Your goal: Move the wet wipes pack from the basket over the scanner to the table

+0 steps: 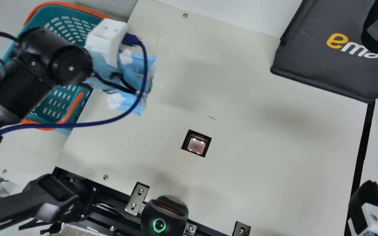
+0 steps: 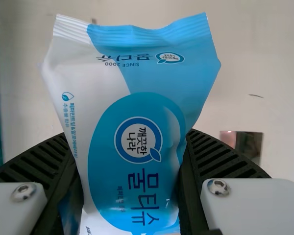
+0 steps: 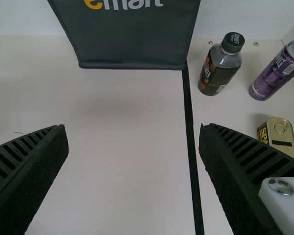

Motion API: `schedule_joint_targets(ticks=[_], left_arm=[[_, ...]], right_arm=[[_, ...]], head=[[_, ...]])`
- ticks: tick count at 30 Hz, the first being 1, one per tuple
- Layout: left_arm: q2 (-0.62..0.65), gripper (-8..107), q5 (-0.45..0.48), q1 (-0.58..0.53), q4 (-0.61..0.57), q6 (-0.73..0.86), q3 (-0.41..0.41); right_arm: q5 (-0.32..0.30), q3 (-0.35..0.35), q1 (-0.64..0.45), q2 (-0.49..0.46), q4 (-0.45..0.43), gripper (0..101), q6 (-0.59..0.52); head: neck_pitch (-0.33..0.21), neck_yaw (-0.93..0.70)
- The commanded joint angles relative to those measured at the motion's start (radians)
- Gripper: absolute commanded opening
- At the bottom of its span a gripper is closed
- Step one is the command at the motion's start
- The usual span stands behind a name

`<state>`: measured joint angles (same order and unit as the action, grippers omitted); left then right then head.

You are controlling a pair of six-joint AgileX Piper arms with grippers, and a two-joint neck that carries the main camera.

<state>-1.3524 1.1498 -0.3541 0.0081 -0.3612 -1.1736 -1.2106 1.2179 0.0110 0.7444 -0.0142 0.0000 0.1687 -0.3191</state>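
In the main view my left gripper is beside the basket, with the blue-and-white wet wipes pack over the table, clear of the basket's right rim. The left wrist view shows the pack squeezed between the two ribbed fingers of my left gripper. The square scanner window lies in the table, to the pack's lower right in the main view. My right gripper is at that view's lower right corner; in the right wrist view my right gripper has its fingers wide apart, nothing between them.
A dark bag stands at the table's upper right in the main view. A dark bottle, a purple can and a yellow tin are beyond the black strip. A black device sits at the near edge.
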Motion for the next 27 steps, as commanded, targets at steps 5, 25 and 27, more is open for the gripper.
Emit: schedule_joint_targets(ticks=[5,25,27], left_arm=[[-0.059,-8,0.013,-0.204,0.011,-0.171,-0.024],[-0.265,-8,0.03,-0.446,-0.023,-0.41,-0.112],[-0.28,-8,0.01,-0.449,-0.027,-0.415,-0.1]], right_arm=[[0.0,0.0,0.0,0.0,0.0,95,0.0],[0.0,0.0,0.0,0.0,0.0,95,0.0],[0.0,0.0,0.0,0.0,0.0,95,0.0]], head=[[-0.03,-0.002],[-0.03,-0.002],[-0.03,-0.002]])
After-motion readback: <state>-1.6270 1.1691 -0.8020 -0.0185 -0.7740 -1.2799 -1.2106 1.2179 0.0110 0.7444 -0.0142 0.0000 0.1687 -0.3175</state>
